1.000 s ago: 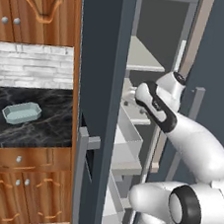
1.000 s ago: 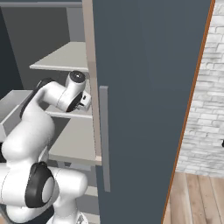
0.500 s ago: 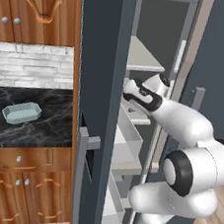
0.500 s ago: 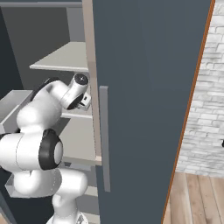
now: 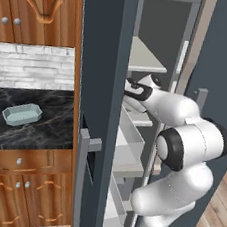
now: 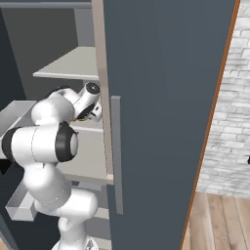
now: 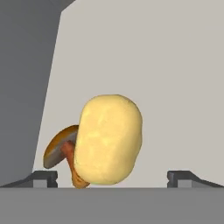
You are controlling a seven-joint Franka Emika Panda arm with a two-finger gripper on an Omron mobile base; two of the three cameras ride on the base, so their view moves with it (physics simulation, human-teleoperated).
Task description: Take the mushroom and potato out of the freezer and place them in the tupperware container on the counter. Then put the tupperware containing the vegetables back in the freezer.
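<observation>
While the gripper (image 7: 112, 179) sits at the bottom of the hand view with its two dark fingertips (image 7: 43, 178) spread wide, one at lower left and one at lower right, one potato (image 7: 108, 139) fills the centre just beyond them, touching neither tip. One mushroom (image 7: 61, 151) leans against the potato's left side, partly hidden behind it; both rest on a pale shelf (image 7: 166, 87) in the freezer (image 5: 104, 59). In the left base view the arm (image 5: 183, 139) reaches from lower right through the open door toward the frame's middle. At centre left one empty container (image 5: 21, 114) lies on the counter (image 5: 33, 131), well apart from the freezer.
</observation>
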